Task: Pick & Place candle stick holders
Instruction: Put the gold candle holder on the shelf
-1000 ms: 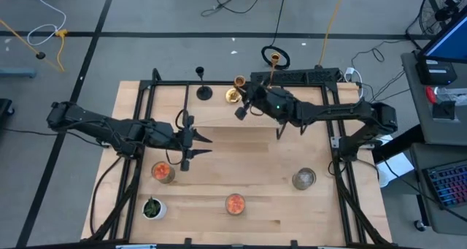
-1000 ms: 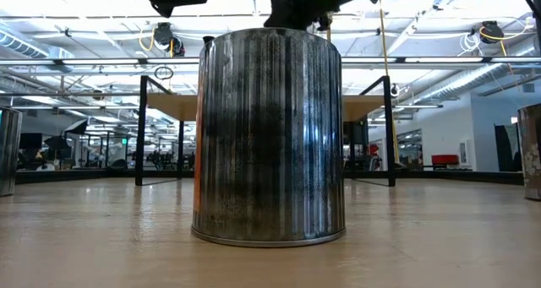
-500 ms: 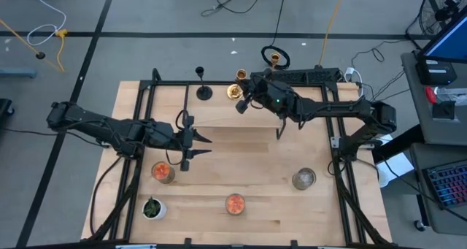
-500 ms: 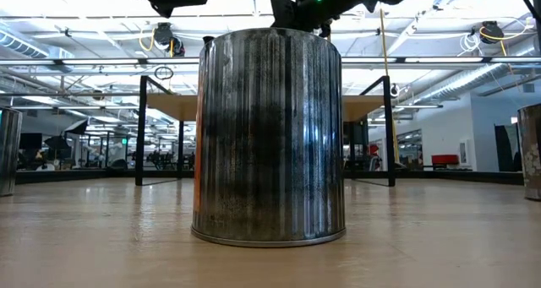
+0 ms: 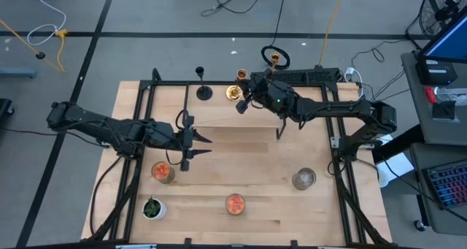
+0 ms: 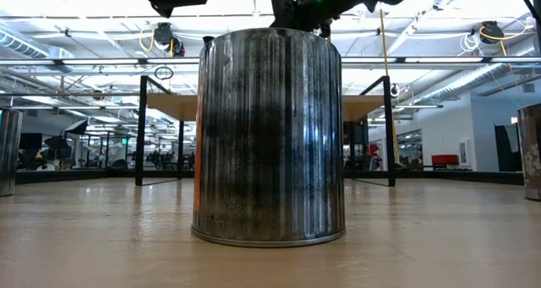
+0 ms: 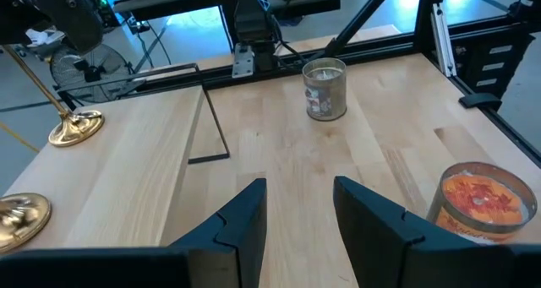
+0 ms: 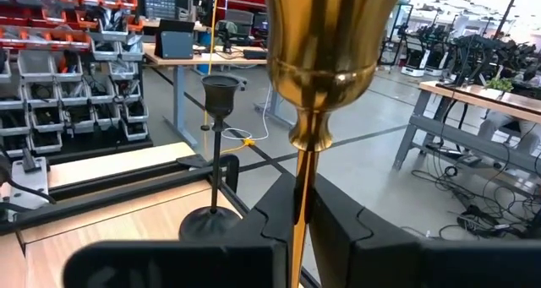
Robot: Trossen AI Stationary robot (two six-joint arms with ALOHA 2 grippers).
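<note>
My right gripper (image 5: 244, 101) is at the table's far side, shut on a tall gold candlestick (image 5: 235, 93), whose cup fills the top of the right wrist view (image 8: 325, 35). The second gold candlestick (image 5: 275, 58) stands on its round base (image 7: 76, 126) close by, partly under my right arm. The short black candlestick (image 5: 203, 88) stands on its base further left and also shows in the right wrist view (image 8: 215, 153). My left gripper (image 5: 193, 147) hovers open and empty over the table's middle left, as the left wrist view shows (image 7: 296, 212). My right gripper pinches the gold candlestick's thin stem (image 8: 300, 178) between its two fingers, below the knob under the cup. The fingers come level from the table's right side and lie across the stem. The candlestick leans a little toward my right arm. I cannot tell whether its base (image 7: 21, 216) is on the table.
Two orange candle jars (image 5: 163, 171) (image 5: 235, 203) and a grey one (image 5: 304, 178) stand on the near half. The middle jar fills the low view (image 6: 269, 136). A green plant in a white pot (image 5: 152, 207) stands near left. A black metal frame (image 5: 219, 85) borders the table.
My right gripper has moved a little toward the table's far edge with the gold candlestick, which still leans a little. It has kept still in the last half second.
</note>
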